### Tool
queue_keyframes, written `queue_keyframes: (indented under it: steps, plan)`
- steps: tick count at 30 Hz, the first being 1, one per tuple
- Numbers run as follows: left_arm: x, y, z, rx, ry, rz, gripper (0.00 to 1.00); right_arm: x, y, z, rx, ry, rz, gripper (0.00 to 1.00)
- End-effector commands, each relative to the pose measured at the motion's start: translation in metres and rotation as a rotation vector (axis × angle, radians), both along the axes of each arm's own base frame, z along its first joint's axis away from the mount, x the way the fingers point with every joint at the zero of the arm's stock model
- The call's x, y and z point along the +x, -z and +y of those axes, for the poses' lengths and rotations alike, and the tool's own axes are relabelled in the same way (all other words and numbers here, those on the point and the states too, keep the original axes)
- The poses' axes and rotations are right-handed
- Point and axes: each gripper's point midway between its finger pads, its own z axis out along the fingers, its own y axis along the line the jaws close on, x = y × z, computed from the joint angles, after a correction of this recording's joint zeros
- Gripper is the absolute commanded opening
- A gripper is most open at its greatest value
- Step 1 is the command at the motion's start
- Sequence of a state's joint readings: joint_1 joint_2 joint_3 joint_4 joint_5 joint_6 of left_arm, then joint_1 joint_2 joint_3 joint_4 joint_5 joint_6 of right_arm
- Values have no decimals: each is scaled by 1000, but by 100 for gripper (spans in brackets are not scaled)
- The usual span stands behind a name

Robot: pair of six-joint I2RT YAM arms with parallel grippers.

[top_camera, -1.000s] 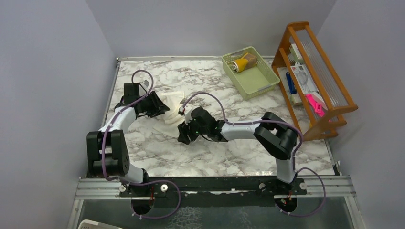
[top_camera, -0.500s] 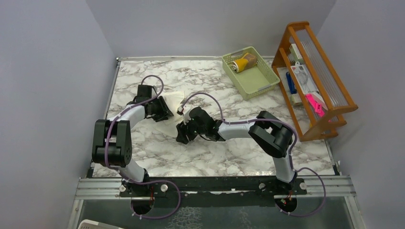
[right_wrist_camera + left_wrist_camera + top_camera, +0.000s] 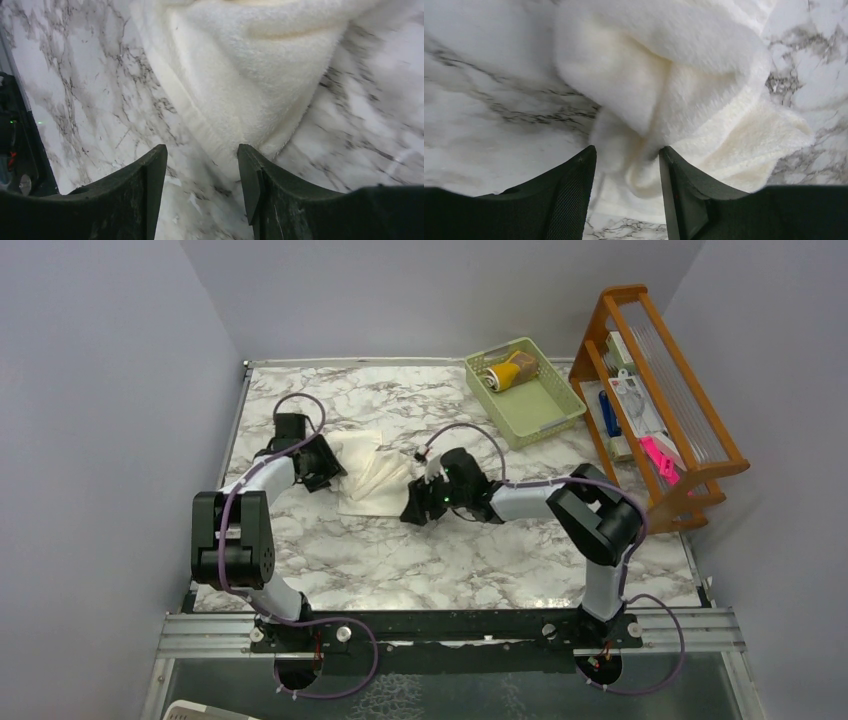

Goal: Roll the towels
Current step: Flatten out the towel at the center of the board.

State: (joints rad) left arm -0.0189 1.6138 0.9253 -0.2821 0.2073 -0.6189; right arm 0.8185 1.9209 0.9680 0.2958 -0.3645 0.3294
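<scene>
Top external view: the cream-white towel (image 3: pixel 372 475) is seen spread on the marble table (image 3: pixel 450 560), left of centre. It is rumpled into long ridges that run from its left edge toward its far right corner, and it lies between the two grippers. The left gripper (image 3: pixel 336 467) is set at the towel's left edge. In the left wrist view its fingers (image 3: pixel 574 200) are parted and a bunched fold of the pile fills the gap between them; whether that fold is pinched or only resting there cannot be told. The right gripper (image 3: pixel 413 510) is held low at the towel's near right corner. In the right wrist view its jaws are spread, bare marble is shown in the gap, and the hemmed corner reaches just to the fingertips, with nothing pinched. Well apart, at the far right of the table, the mustard-yellow towel (image 3: pixel 520 367) and the tan-brown towel (image 3: pixel 495 379) are kept rolled, side by side, in the pale green basket (image 3: pixel 548 402). A wooden rack (image 3: pixel 708 471) is stood to the right of the basket.
</scene>
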Motion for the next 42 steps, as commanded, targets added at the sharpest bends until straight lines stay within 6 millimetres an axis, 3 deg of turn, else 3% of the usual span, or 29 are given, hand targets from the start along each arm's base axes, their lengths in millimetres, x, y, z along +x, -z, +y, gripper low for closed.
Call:
queue_keyframes:
  steps: [1, 6, 10, 12, 15, 18, 21, 26, 32, 38, 42]
  plan:
    - [-9, -13, 41, -6, -105, -3, 52, -17, 47, -69, -93, 58, 264, 56]
    - [-35, -8, 72, -35, -187, 25, 52, -9, 44, -116, -59, 178, 345, 56]
    - [-35, -28, 71, -32, -154, -27, 52, -5, 45, -154, -131, 300, 341, 56]
    - [-26, -49, 53, -75, -60, -109, 52, -4, 45, -166, -180, 331, 312, 56]
    - [-16, -75, 3, 18, 169, -195, 52, -2, 44, -173, -212, 338, 275, 56]
    - [-16, -79, -44, 73, 276, -210, 53, 1, 45, -174, -227, 340, 264, 56]
    - [-21, -65, -74, 79, 327, -184, 53, 3, 40, -172, -214, 339, 256, 56]
    - [-22, -44, -104, 110, 377, -145, 53, 1, 38, -173, -208, 334, 250, 56]
    - [-16, -34, -137, 121, 444, -125, 53, -3, 38, -174, -207, 326, 247, 56]
    - [-15, -28, -159, 126, 498, -119, 52, -3, 38, -173, -201, 319, 244, 56]
    - [-19, -8, -164, 130, 528, -67, 53, -4, 38, -172, -198, 312, 246, 56]
